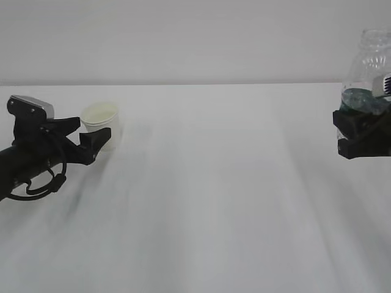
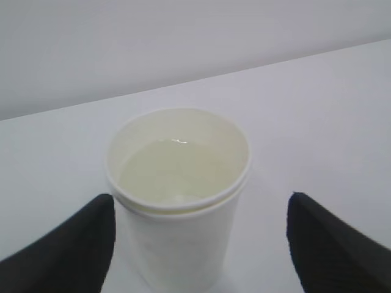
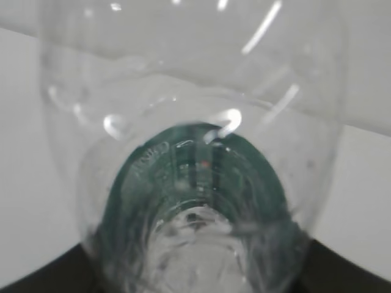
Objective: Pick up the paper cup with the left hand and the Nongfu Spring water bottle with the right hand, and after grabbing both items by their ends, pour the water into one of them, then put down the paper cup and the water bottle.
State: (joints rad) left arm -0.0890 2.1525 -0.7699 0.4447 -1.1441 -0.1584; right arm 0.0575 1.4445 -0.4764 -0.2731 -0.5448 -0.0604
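Since the paper cup (image 2: 180, 195) stands full on the table (image 1: 214, 213), L hand (image 2: 198, 238), fingers wide, not touching, should back straight off; R hand (image 1: 360, 137) grips Nongfu Spring water bottle (image 1: 368, 67).

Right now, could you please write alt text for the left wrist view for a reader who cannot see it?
A cream-white paper cup holding clear liquid stands on a white table. The left hand is open, one black finger on either side, neither touching the cup.

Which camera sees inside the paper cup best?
The left wrist view: it looks down into the paper cup and shows liquid inside. The exterior view shows the cup small, from the side. The right wrist view does not show it.
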